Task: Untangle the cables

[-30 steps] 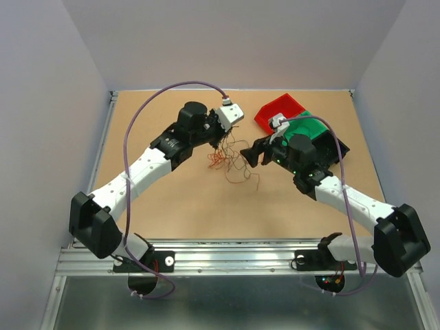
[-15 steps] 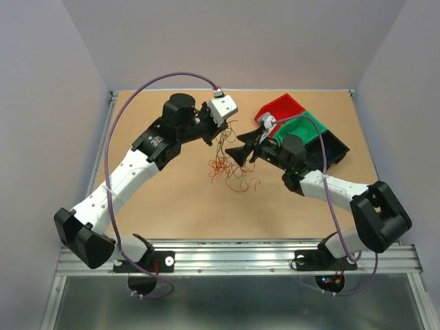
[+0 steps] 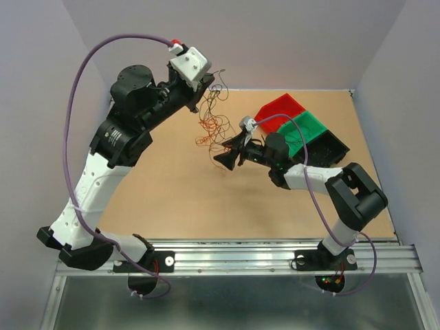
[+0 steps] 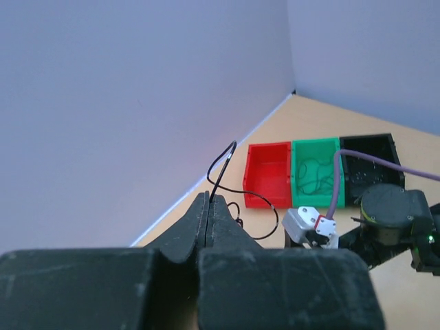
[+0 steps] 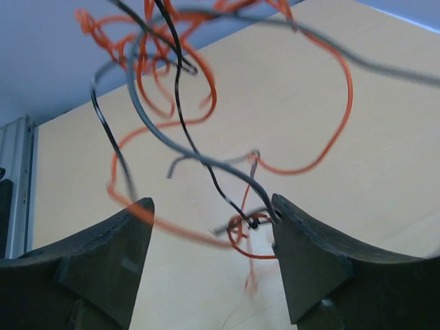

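Note:
The cables (image 3: 210,122) hang as a loose tangle of thin black, grey and orange wires, lifted off the table. My left gripper (image 3: 201,94) is raised high at the back left. Seen from the left wrist, that gripper (image 4: 208,200) is shut on one black cable (image 4: 221,163) that loops out past its tips. My right gripper (image 3: 222,156) sits low, just under the tangle's bottom end, pointing left. In the right wrist view it (image 5: 212,206) is open, with orange, grey and black cables (image 5: 180,134) dangling between its fingers. A grey strand touches the right finger (image 5: 289,234).
Red (image 3: 278,110), green (image 3: 306,130) and black (image 3: 333,146) bins stand in a row at the back right. The green bin (image 4: 316,168) holds a few dark wires. Grey walls close off the back and sides. Purple arm cables arc above both arms.
My left arm has risen and swung to the back left, lifting the tangle off the table. My right gripper has slid left, under the hanging wires.

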Robot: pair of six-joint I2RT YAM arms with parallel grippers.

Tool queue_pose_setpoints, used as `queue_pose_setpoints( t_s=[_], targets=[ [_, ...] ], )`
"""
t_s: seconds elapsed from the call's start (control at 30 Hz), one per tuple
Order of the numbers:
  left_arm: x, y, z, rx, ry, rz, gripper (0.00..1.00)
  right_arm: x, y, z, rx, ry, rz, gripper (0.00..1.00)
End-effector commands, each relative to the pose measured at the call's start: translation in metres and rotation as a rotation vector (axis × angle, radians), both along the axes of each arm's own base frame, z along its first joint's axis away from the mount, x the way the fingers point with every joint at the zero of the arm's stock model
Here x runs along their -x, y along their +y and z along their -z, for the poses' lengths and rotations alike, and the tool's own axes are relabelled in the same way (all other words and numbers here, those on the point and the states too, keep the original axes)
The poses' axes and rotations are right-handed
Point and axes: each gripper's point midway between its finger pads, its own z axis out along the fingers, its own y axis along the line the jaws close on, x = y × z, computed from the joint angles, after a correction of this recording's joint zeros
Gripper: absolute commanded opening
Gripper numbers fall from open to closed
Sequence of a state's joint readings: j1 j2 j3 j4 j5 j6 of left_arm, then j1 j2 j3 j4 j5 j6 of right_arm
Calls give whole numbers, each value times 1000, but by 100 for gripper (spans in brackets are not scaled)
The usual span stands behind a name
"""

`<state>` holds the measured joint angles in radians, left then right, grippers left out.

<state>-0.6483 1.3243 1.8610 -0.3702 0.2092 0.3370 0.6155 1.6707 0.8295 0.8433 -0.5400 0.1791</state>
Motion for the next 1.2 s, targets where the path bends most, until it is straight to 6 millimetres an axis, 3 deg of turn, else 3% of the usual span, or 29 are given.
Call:
queue_pose_setpoints(
  t_s=[0.0,0.1,0.17,0.2,0.3,0.4,0.57,0.7,0.73,0.77,0.83,0.97,1.07,1.1,1.13,1.17],
  targets=[
    [8,14,-35,96,-51,-47,0,-1,14,-40,-68,-133,-53,72],
    [8,25,-43,129,-71,-94,0,-2,16,-39,-68,-128,-54,53],
    [10,31,-51,152,-86,-114,0,-3,17,-36,-66,-120,-54,30],
    [10,35,-56,170,-93,-134,0,-4,17,-36,-66,-121,-54,13],
    [8,55,-70,222,-119,-229,0,-3,16,-33,-61,-114,-52,2],
    [4,74,-83,258,-150,-326,0,-4,11,-32,-57,-113,-17,0],
    [0,137,-107,336,-219,-632,0,-7,-3,-16,-20,-72,65,1],
    [14,195,-122,427,-305,-862,0,-7,-18,4,83,-25,125,1],
    [15,199,-126,437,-319,-871,0,-8,-21,9,115,-13,138,0],
    [19,206,-126,447,-325,-891,0,-8,-28,27,192,28,161,0],
    [22,211,-129,460,-332,-900,0,-8,-33,35,252,47,168,1],
    [20,217,-130,466,-335,-930,0,16,-40,64,383,111,70,1],
    [14,224,-130,470,-339,-979,0,25,-48,72,420,143,66,1],
    [11,222,-130,472,-337,-973,0,26,-50,73,425,146,70,10],
    [10,215,-128,460,-341,-932,0,26,-52,70,425,141,81,55],
    [8,207,-125,453,-341,-891,0,26,-55,70,427,136,95,69]
  ],
)
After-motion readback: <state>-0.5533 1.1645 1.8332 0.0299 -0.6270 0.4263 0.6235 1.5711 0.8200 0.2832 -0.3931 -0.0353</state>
